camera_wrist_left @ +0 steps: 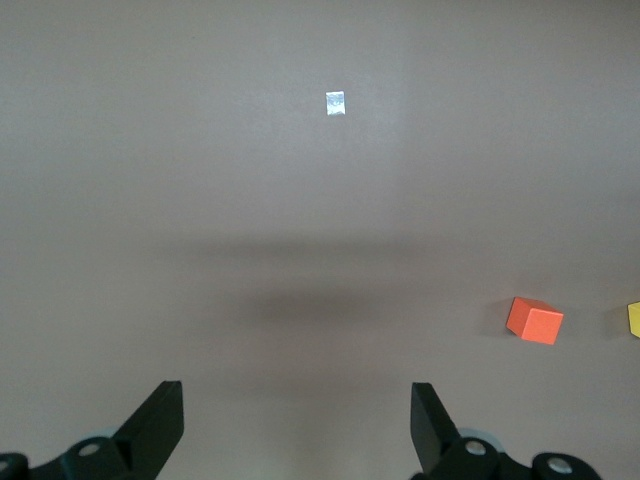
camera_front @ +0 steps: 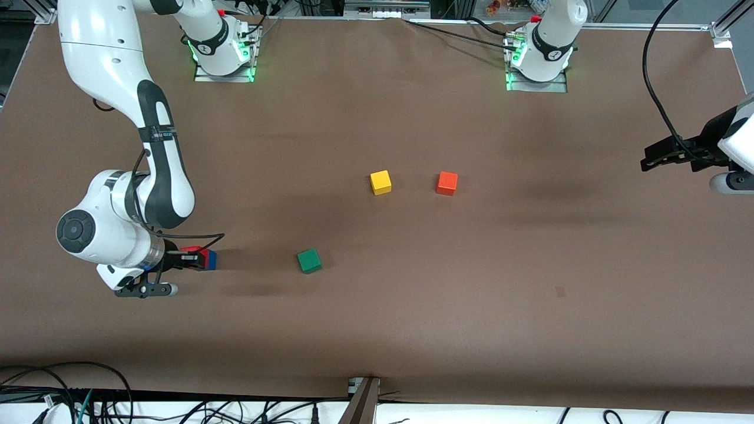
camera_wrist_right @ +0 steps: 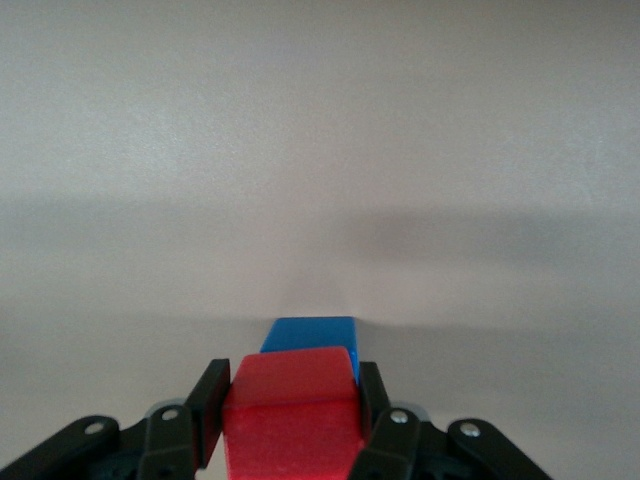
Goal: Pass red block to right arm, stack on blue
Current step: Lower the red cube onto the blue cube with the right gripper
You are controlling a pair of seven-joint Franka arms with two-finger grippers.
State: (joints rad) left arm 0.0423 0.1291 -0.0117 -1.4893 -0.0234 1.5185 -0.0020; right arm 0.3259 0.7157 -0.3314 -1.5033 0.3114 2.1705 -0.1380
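My right gripper [camera_front: 197, 259] is low over the table at the right arm's end, shut on the red block [camera_front: 191, 254]. In the right wrist view the red block [camera_wrist_right: 290, 410] fills the gap between the black fingers of that gripper [camera_wrist_right: 290, 400]. The blue block [camera_wrist_right: 312, 335] shows just past it and underneath. From the front the blue block [camera_front: 211, 259] peeks out beside the red one. I cannot tell whether red rests on blue. My left gripper [camera_front: 646, 159] waits open in the air at the left arm's end; in its wrist view this gripper [camera_wrist_left: 297, 425] holds nothing.
A green cube [camera_front: 309, 260] lies beside the blue block, toward the table's middle. A yellow cube [camera_front: 380, 182] and an orange cube [camera_front: 447, 183] sit mid-table, farther from the front camera. The left wrist view shows the orange cube [camera_wrist_left: 534, 321] and a yellow edge [camera_wrist_left: 634, 320].
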